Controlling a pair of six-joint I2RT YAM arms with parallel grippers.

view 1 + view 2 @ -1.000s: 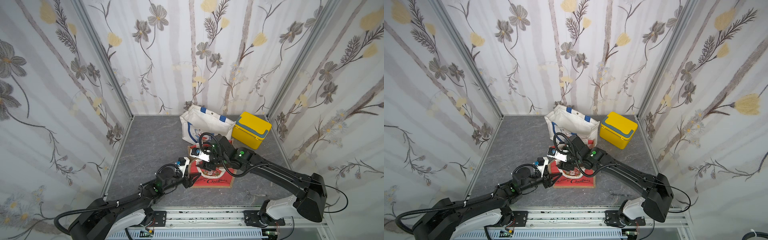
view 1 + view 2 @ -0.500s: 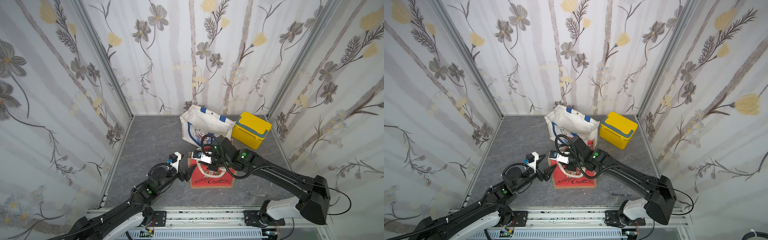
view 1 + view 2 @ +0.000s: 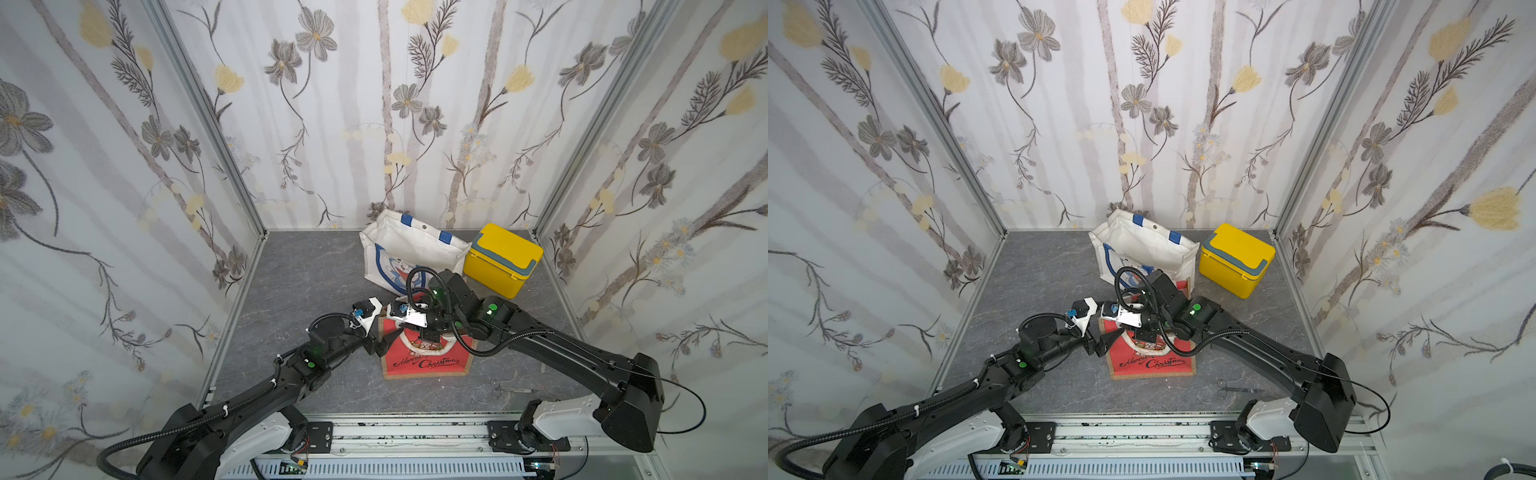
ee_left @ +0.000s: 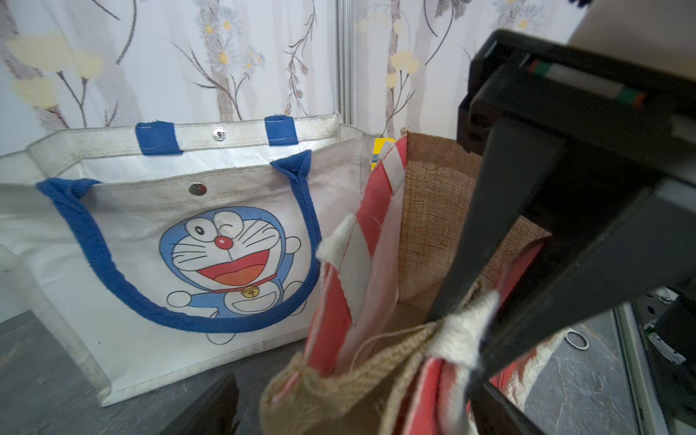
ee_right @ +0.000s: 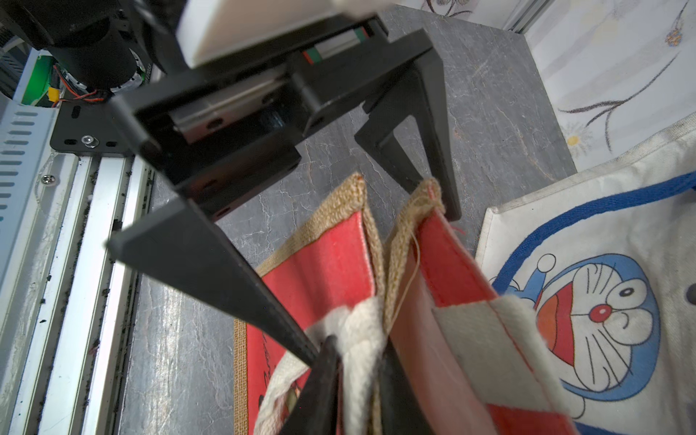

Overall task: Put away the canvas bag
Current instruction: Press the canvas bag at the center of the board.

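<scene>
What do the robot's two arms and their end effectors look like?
The left arm and right arm are black, with white bases, green lights and ribbed black hoses. The left end effector and right end effector have black tapered fingers under white mounts.

Twin high front views down over the whole floor (image 3: 311,270); both wrist cameras close on the red bag (image 4: 433,211).

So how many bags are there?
2. The white cartoon bag stands at the back beside the yellow box; the red Christmas bag is in front of it. More could hide inside.
</scene>
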